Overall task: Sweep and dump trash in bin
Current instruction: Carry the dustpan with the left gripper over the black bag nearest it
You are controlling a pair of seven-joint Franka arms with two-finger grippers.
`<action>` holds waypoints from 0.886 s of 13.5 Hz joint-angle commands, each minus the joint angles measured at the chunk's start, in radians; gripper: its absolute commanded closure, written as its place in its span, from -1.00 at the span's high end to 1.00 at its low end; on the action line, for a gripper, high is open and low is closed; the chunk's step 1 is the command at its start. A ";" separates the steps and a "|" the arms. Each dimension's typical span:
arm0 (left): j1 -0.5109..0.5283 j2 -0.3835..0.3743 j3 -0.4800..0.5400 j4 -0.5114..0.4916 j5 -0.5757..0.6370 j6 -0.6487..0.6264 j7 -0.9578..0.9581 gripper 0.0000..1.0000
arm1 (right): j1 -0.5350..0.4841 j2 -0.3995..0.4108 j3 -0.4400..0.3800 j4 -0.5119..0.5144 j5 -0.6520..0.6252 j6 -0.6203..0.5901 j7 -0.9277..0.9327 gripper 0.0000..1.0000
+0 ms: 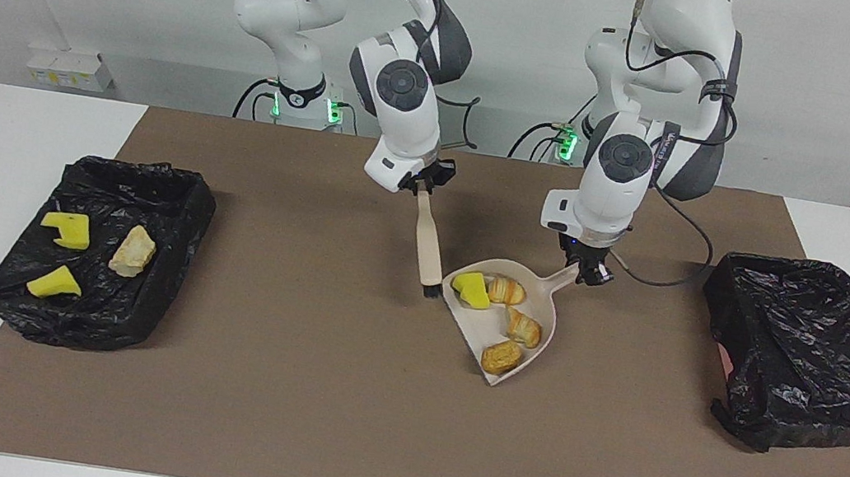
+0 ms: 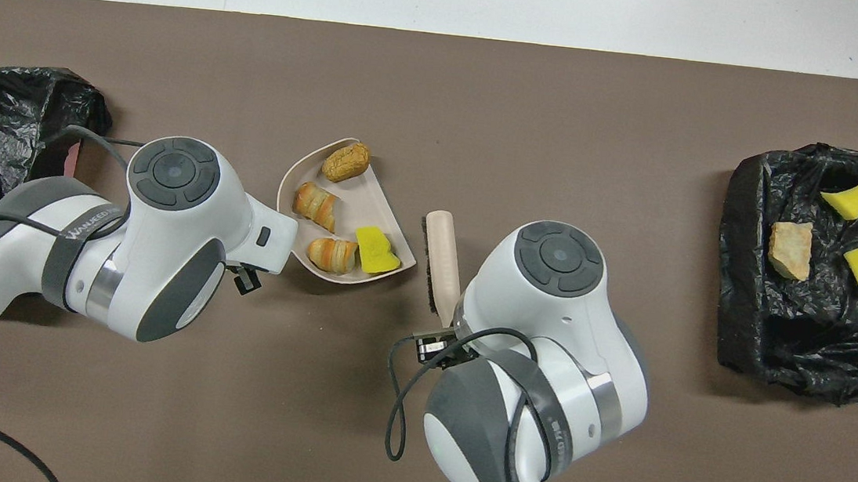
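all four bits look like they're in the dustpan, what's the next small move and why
Probably the left gripper lifts the dustpan level: the sponge chunk and three pastries sit inside, and the brush in the right gripper is clear beside its mouth.

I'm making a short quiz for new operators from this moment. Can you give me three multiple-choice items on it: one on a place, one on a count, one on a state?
1. Where is the yellow sponge chunk that lies nearest the brush?
A. in the dustpan
B. on the bare mat
C. in the empty bin

2. How many pastries lie in the dustpan?
A. one
B. three
C. five

3. How is the dustpan held?
A. it lies free
B. the right gripper grips its rim
C. the left gripper is shut on its handle

Answers:
1 A, it sits inside the pan's rim.
2 B, three golden-brown pieces show in both views.
3 C, the left arm's fingertips clamp the handle end.
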 commanded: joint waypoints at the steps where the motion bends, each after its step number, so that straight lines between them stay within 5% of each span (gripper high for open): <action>1: 0.040 -0.065 -0.003 -0.020 -0.048 0.003 -0.104 -1.00 | 0.010 -0.060 0.016 -0.044 -0.030 -0.010 0.050 -1.00; 5: 0.127 -0.104 -0.003 -0.020 -0.166 0.012 -0.098 -1.00 | 0.114 -0.131 0.016 -0.168 -0.041 0.060 0.219 -1.00; 12: 0.213 -0.124 -0.003 -0.061 -0.166 0.049 -0.069 -1.00 | 0.284 -0.041 0.018 -0.229 -0.114 0.263 0.479 -1.00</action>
